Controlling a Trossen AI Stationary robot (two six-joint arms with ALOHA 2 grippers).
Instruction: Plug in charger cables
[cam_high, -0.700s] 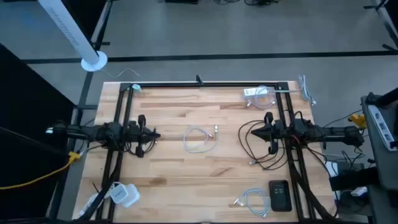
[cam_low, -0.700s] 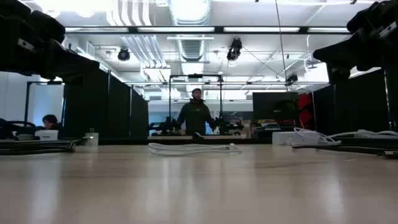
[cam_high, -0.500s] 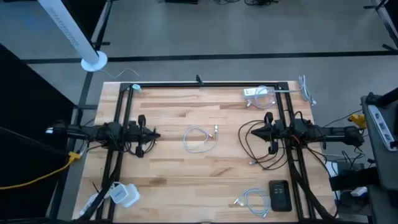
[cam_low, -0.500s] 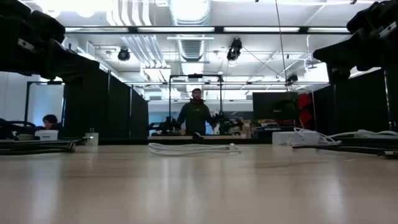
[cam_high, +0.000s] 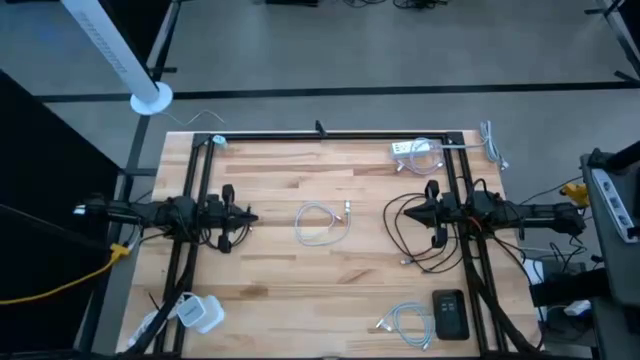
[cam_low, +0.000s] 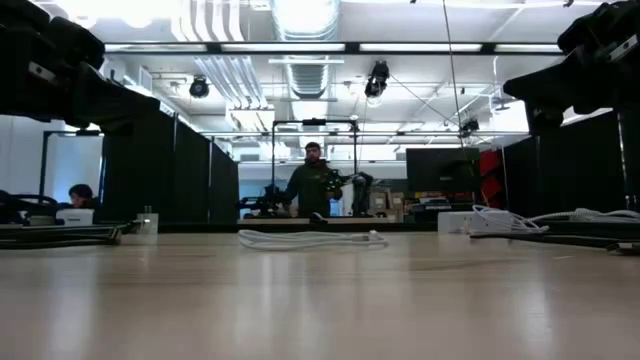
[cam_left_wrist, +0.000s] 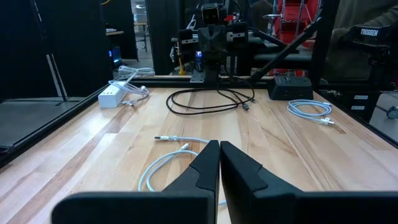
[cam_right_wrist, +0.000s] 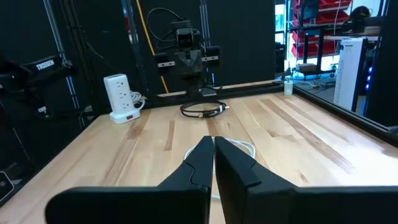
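**Both pincers closed and empty, cables lying loose on the table**

The left gripper (cam_high: 252, 217) hovers over the left side of the wooden table (cam_high: 270, 270), its two fingers pressed together with nothing between them. The right gripper (cam_high: 404, 211) hovers over the right side, fingers likewise closed on nothing, pointing back toward the left one.

Between the two pincers, just ahead of the left fingertips, lies a white coiled cable (cam_high: 322, 224). Its loop is roughly oval, and its two plug tips lie at the side of the loop nearest the right gripper, pointing toward the table's far edge.

Under and just around the right gripper sprawls the long black cable (cam_high: 408, 240) in loose loops, one plug end lying toward the near edge. A second white coiled cable (cam_high: 405, 322) lies well to the near side of the right gripper, beside a black box (cam_high: 449, 313). On the far side of that gripper, a white power strip (cam_high: 408, 150) sits at the table's far edge. A white adapter block (cam_high: 203, 314) stands at the near left corner, well off from the left pincer.
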